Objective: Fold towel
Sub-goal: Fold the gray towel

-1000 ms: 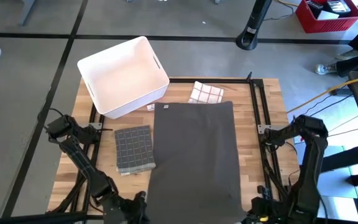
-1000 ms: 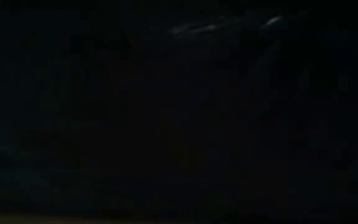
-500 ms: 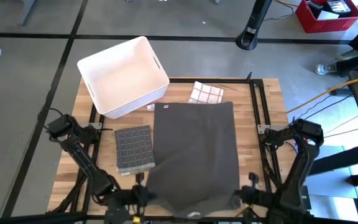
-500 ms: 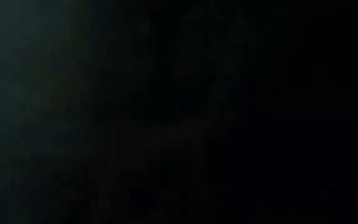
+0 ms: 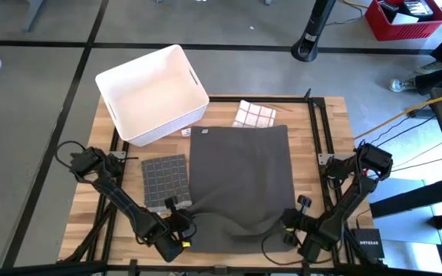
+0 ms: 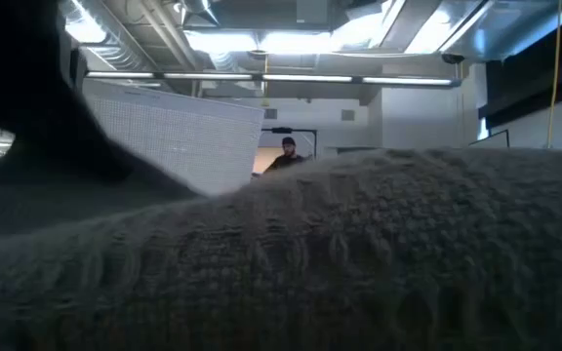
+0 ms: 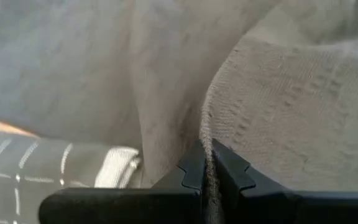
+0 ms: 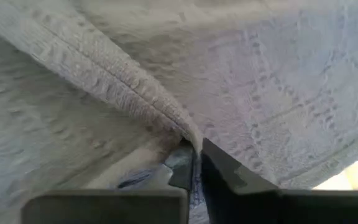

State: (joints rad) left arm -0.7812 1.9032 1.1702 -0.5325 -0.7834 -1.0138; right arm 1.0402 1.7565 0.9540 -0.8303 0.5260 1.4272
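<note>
The dark grey waffle-weave cloth towel is spread over the middle of the wooden slatted worktop, its far edge lying flat near the far side, its near edge lifted and bunched at both near corners. The fabric is judged soft and limp, light, with no stiffness: sag and wrinkles are seen between the two held corners. The coarse weave is judged to give good friction, so slipping is thought unlikely. The hemmed corners are judged the best hold, since a thicker seam is offered there.

The left gripper is seen clamped on the hem at the towel's near left corner, the edge pinched between closed fingers. The right gripper is likewise closed on the hemmed near right corner. In the overhead view both are placed near the worktop's near edge, left and right.

In the low view the towel's weave fills most of the frame.

Just beside the towel's left edge a folded grey checked cloth is noted. At the far edge a folded white red-checked cloth lies touching or almost touching the towel. A white rectangular plastic bin overhangs the far left corner.
</note>
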